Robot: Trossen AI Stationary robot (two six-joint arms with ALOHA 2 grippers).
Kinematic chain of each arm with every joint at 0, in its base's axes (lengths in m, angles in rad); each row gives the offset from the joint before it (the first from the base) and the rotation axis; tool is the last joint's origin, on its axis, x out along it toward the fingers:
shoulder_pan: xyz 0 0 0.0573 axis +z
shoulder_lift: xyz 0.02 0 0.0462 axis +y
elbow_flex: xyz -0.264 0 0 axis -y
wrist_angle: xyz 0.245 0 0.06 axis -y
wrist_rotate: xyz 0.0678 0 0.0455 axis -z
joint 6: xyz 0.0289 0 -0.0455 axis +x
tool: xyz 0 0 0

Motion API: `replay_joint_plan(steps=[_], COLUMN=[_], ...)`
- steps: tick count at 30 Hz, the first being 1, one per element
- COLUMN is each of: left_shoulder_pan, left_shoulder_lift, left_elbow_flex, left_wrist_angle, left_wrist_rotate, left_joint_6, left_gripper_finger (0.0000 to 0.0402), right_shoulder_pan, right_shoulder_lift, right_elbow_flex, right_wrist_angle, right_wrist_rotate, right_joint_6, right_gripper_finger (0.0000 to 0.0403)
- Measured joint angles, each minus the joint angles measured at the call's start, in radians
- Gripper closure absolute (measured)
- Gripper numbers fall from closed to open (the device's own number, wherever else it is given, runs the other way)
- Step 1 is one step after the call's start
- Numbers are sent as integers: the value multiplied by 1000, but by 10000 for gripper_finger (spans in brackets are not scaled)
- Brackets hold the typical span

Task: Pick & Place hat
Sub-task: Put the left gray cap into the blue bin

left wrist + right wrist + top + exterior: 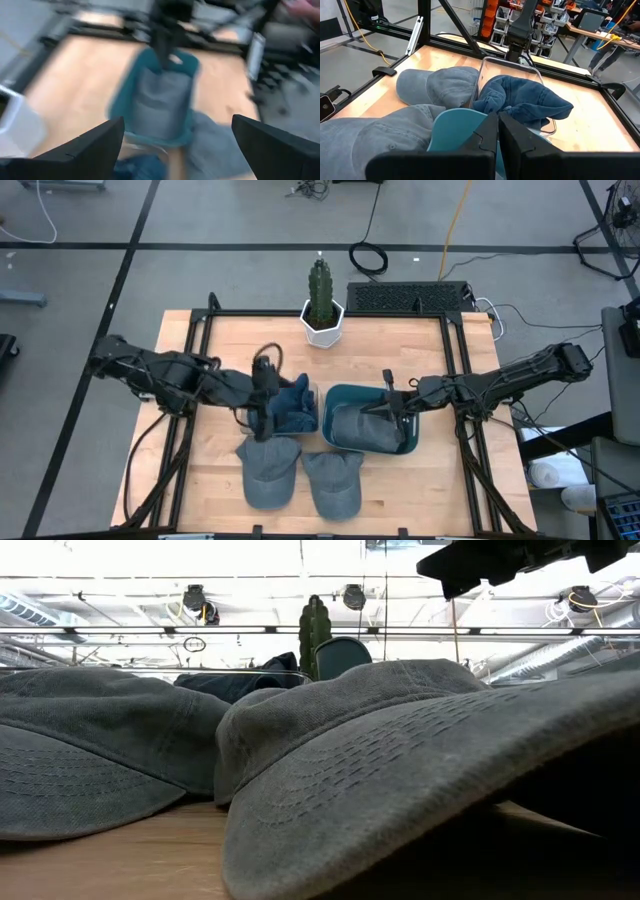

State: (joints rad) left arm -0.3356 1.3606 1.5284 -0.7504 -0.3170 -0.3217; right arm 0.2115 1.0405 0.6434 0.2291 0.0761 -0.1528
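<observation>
You have four hats on the wooden table (200, 360). Two grey caps lie flat near the front edge: the left grey cap (268, 470) and the right grey cap (333, 478), side by side and nearly touching, brims toward the front. Both are washed, faded grey cotton with rows of stitching across the brim, which you can see close up in the low view (400, 770). Behind them, a dark blue denim hat (292, 405) sits crumpled in a clear bin (487, 67); its cloth is bunched and folded over itself, spilling toward the bin's rim. Beside that, a teal bin (340, 395) holds a third grey cap (365, 428), lying flat inside and filling most of it.

Your left gripper (262, 418) is over the near corner of the clear bin, just beside the blue hat, with its fingers spread as wide as they go and nothing between them; the left wrist view is blurred but shows both fingers (85, 147) far apart. Your right gripper (392, 412) is over the teal bin, right above the grey cap there, fingers pressed fully together; the right wrist view (498, 131) shows the two tips meeting with no cloth pinched between them.

A potted cactus (321, 300) stands at the back edge of the table.
</observation>
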Motion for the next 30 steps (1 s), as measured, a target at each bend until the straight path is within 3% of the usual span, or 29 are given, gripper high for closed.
replay_joint_plan(steps=[4,10,14,18,25,30], left_shoulder_pan=[-29,-106,-147,-184,-187,-187], left_shoulder_lift=[47,161,260,353,472,528], left_elbow_flex=[2,0,0,0,0,0], left_wrist_angle=[-59,-192,-199,-229,-404,-496], left_wrist_rotate=[107,96,92,131,315,326], left_joint_6=[1,-36,-155,-386,-997,-1237], left_gripper_finger=[23,23,23,23,23,23], right_shoulder_pan=[0,0,0,0,0,0], right_shoulder_lift=[0,0,0,0,0,0], right_elbow_flex=[0,0,0,0,0,0], right_wrist_angle=[-1,-2,-2,-2,10,63], right_wrist_rotate=[0,0,0,0,0,0], right_joint_6=[1,1,1,0,-1,-1], right_gripper_finger=[399,399,399,399,399,399])
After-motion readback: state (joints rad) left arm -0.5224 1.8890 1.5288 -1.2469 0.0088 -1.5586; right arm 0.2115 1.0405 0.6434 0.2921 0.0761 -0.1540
